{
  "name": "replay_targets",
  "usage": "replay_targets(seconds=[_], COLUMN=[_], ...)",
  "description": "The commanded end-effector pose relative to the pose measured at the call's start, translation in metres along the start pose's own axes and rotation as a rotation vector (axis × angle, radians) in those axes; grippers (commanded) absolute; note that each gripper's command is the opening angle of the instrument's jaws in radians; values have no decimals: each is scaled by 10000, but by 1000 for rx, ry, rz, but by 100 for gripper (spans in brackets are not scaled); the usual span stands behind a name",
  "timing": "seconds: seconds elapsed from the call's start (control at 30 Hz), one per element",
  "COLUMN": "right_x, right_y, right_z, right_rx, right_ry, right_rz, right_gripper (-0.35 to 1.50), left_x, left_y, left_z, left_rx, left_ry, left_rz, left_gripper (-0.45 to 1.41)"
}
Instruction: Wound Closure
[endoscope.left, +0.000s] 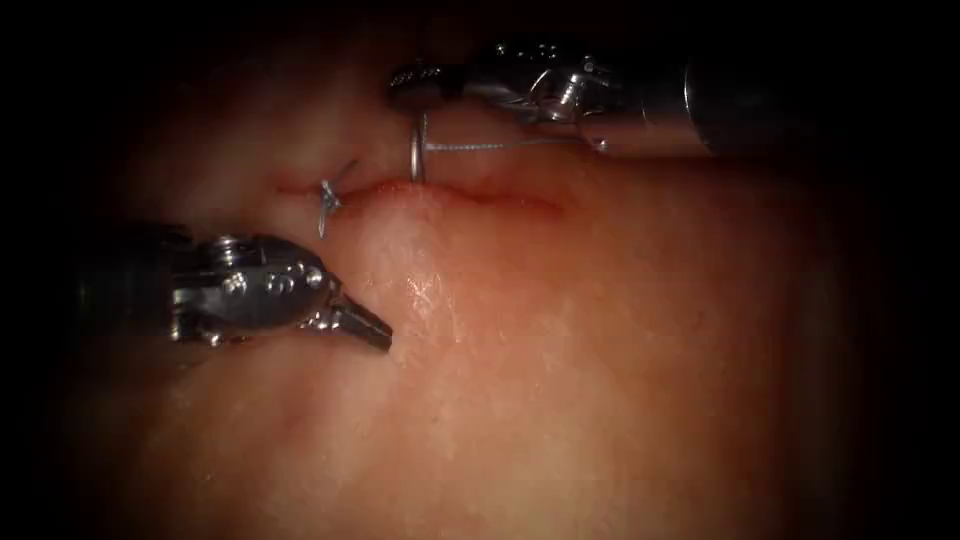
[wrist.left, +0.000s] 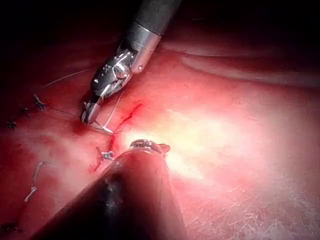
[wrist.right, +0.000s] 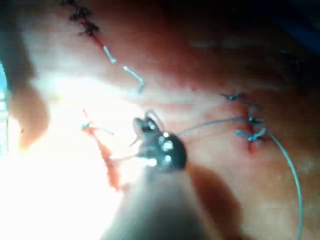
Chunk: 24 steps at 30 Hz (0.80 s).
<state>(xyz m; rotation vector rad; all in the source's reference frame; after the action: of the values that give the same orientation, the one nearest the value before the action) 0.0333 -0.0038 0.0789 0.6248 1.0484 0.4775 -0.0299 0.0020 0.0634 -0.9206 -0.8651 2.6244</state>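
Observation:
The cut runs across the tissue, with one tied stitch near its left end. My right tool reaches in above the cut, jaws shut on the curved needle near its upper end. The needle's lower end enters the tissue at the cut's far edge, just right of the stitch. Thread trails right from the needle. My left tool hovers below the cut on the left, shut and holding nothing. The left wrist view shows the right tool on the needle.
Red fluid lines the cut. Older stitched cuts lie nearby. Cut ends of thread lie on the tissue. Thread loops away past the stitched cut.

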Motion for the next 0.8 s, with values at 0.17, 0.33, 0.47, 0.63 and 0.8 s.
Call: replay_targets(seconds=[0.17,0.33,0.47,0.63,0.8], right_x=[5,4,4,4,4], right_y=[3,-1,-3,-5,-7], right_z=[7,7,8,8,9], right_rx=[6,25,35,41,49], right_ry=[-1,-2,-6,-10,-14], right_rz=[9,44,67,90,107], right_gripper=[-35,-35,-35,-35,-35], left_x=[-4,-14,-18,-22,-27], left_y=[-17,-23,-29,-33,-38], left_z=[25,44,44,45,50], left_rx=[-4,-29,-33,-33,-36], left_ry=[-1,1,0,4,9], left_rz=[5,-8,-11,-18,-17], left_gripper=[-10,-10,-10,-13,-15])
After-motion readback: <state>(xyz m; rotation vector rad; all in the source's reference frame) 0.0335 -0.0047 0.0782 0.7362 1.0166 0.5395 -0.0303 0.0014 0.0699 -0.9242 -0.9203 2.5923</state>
